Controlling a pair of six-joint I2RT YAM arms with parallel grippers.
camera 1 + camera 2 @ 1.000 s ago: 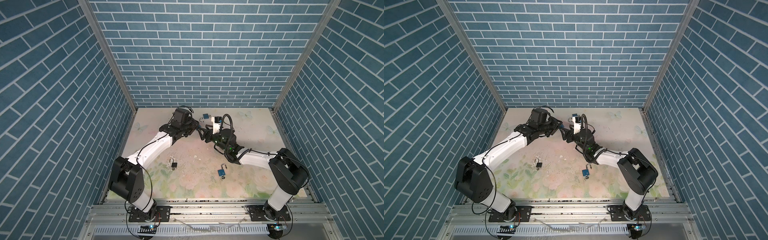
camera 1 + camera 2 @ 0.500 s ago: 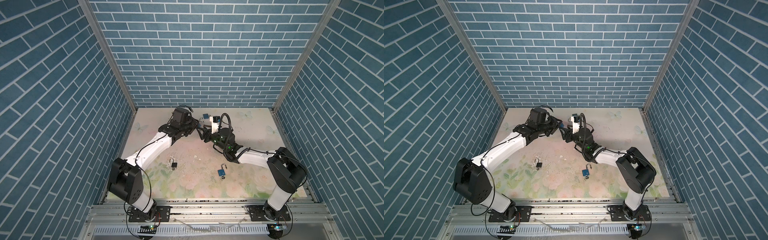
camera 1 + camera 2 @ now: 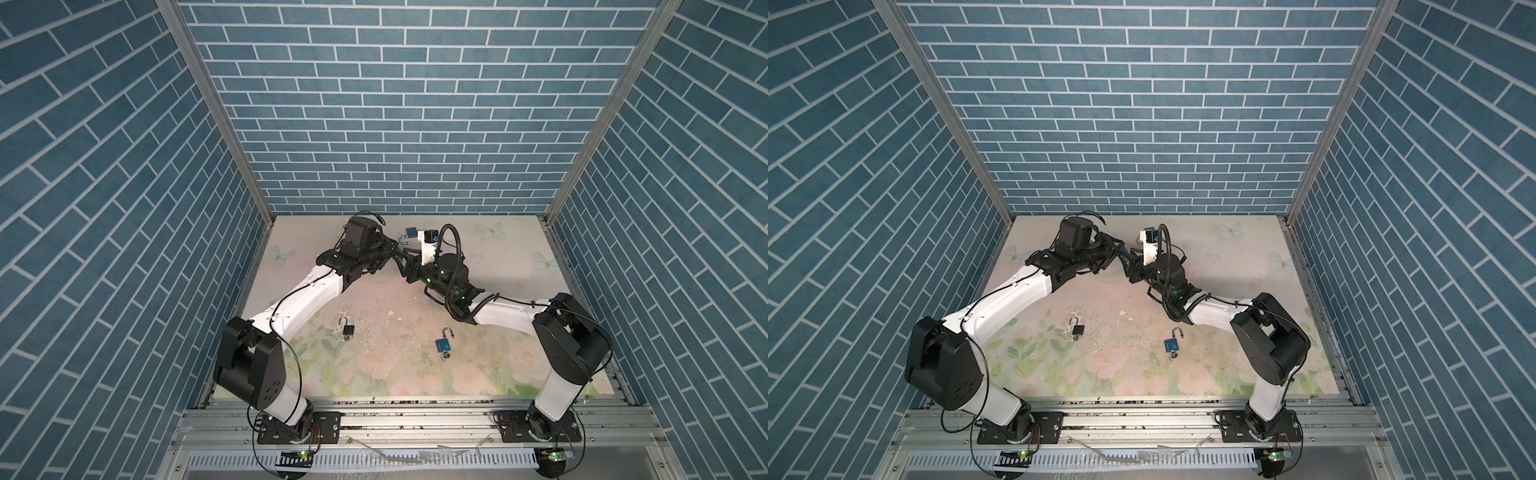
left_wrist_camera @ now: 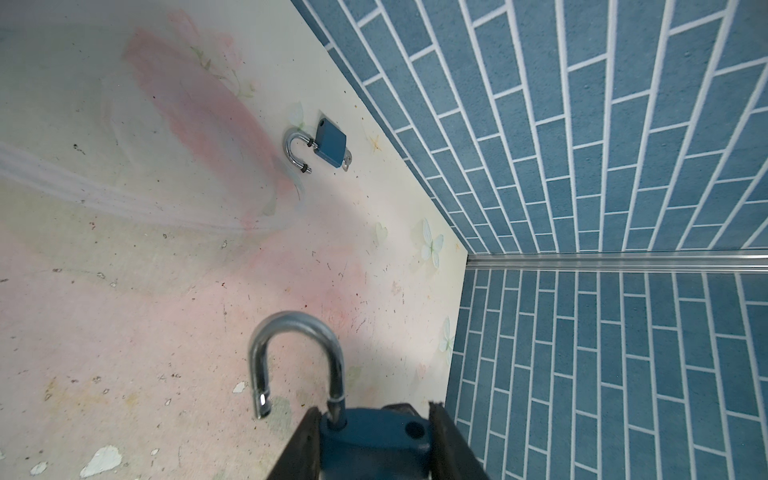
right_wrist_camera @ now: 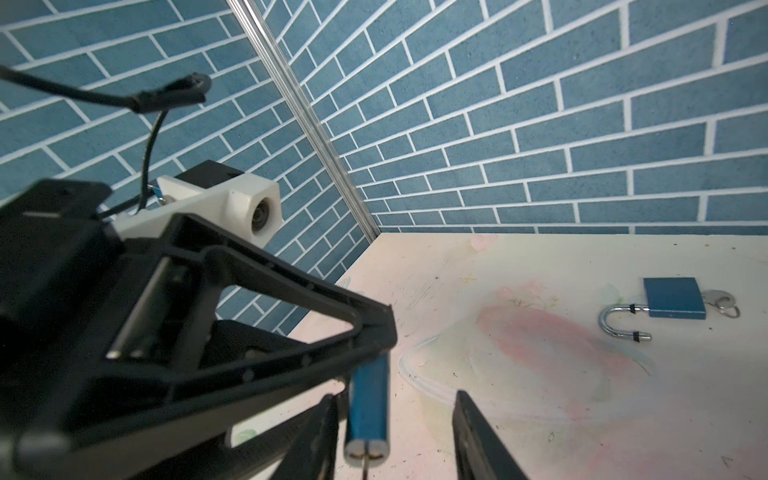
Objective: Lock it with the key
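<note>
The blue padlock [image 4: 365, 446] is clamped by its body between the fingers of the left hand [image 4: 374, 409], raised off the surface [image 4: 145, 291], its open shackle [image 4: 297, 328] reaching past the fingertips. Its lower end, with the key [image 5: 365, 463] in it, hangs between the parted fingers of the right hand [image 5: 395, 397], close to one and clear of the other. Beyond both hands a second blue padlock [image 5: 673, 305] lies open. In front of them lie a black padlock [image 3: 348, 330] and a third blue padlock [image 3: 443, 345].

right tool [image 5: 395, 399] | jaws narrowed around padlock [image 5: 368, 409] | right arm [image 3: 505, 313] edged left
</note>
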